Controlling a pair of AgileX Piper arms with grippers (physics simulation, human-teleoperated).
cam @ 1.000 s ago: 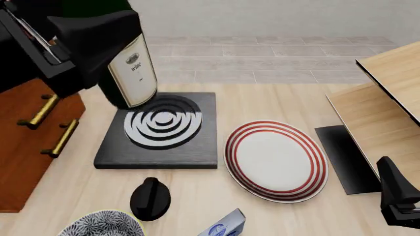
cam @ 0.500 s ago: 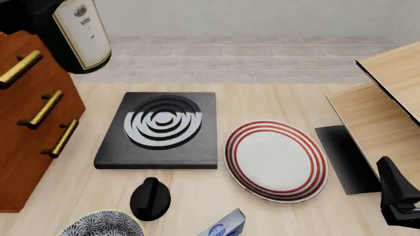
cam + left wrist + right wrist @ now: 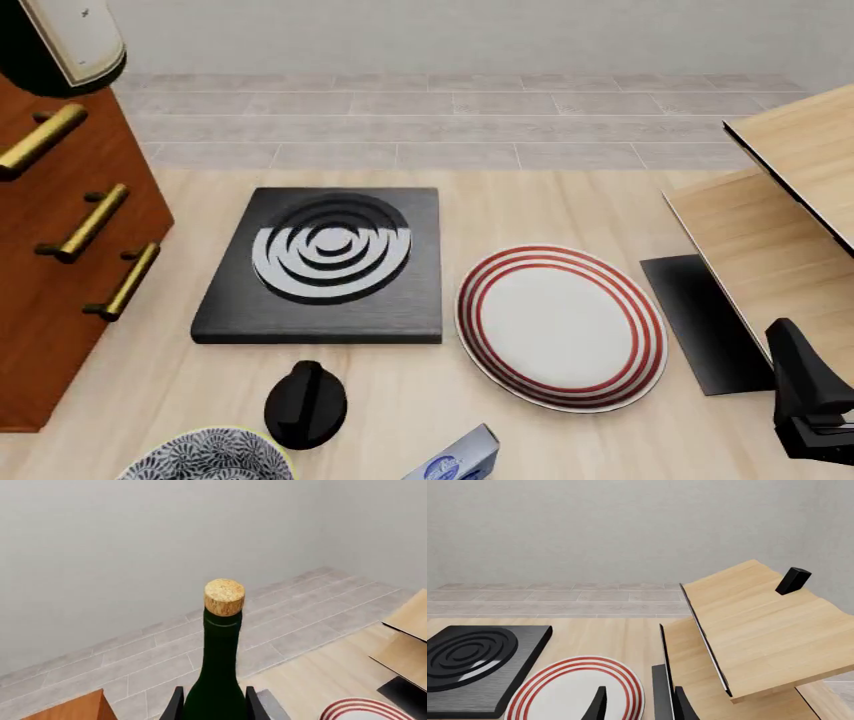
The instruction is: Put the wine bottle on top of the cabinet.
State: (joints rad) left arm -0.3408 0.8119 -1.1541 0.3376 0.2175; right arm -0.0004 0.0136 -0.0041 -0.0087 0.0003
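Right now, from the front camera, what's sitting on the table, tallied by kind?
Cabinets: 1, the cabinet
Shelf units: 1, the light-wood shelf
Stove plates: 1
Plates: 1, red-ringed
Bowls: 1, patterned, partly cut off
Black knobs: 1
Cartons: 1, partly cut off
Total: 7

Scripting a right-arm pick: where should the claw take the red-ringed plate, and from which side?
Grip the plate by its rim at the edge nearest the right claw, coming in low from the right. It lies flat on the table, wide and shallow, so likely only the thin rim fits inside the claw.
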